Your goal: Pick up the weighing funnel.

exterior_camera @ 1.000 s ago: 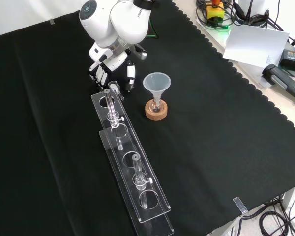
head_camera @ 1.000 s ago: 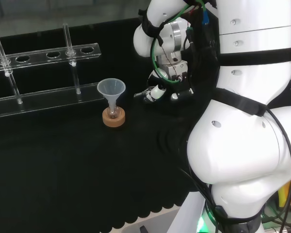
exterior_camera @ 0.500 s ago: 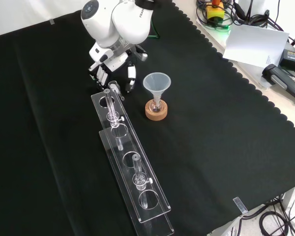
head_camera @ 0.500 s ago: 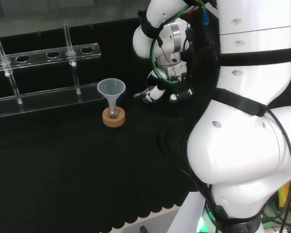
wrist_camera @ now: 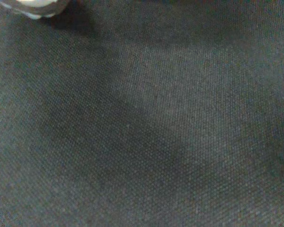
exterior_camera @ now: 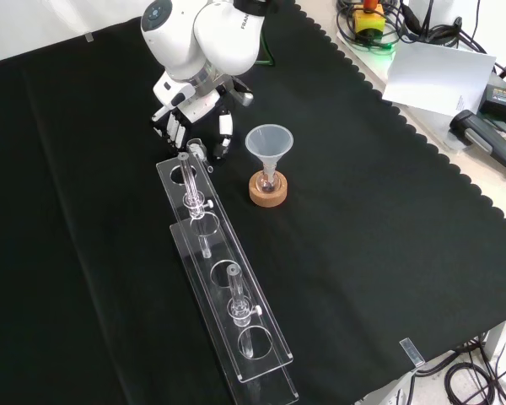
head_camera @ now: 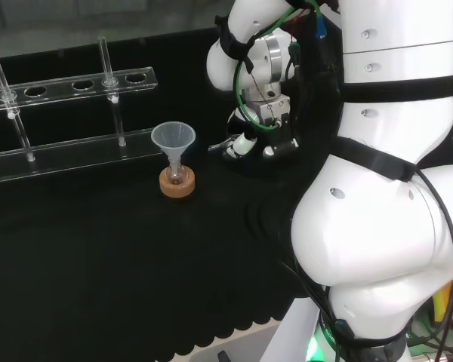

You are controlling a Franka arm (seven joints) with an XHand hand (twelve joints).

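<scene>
Black scallop-edged cloth [exterior_camera: 363, 211] covers the desk [exterior_camera: 493, 181], with paper [exterior_camera: 438, 76] on the pale top beyond; the arm [exterior_camera: 215, 38] bears small dark lettering. A small clear piece, seemingly the weighing funnel [head_camera: 217, 146], sits about level just past the rack [exterior_camera: 223, 287] end, pointing toward the funnel [head_camera: 174, 139] in the head view. The hand [exterior_camera: 194, 118] hangs right over it; I cannot tell whether it grips it.
</scene>
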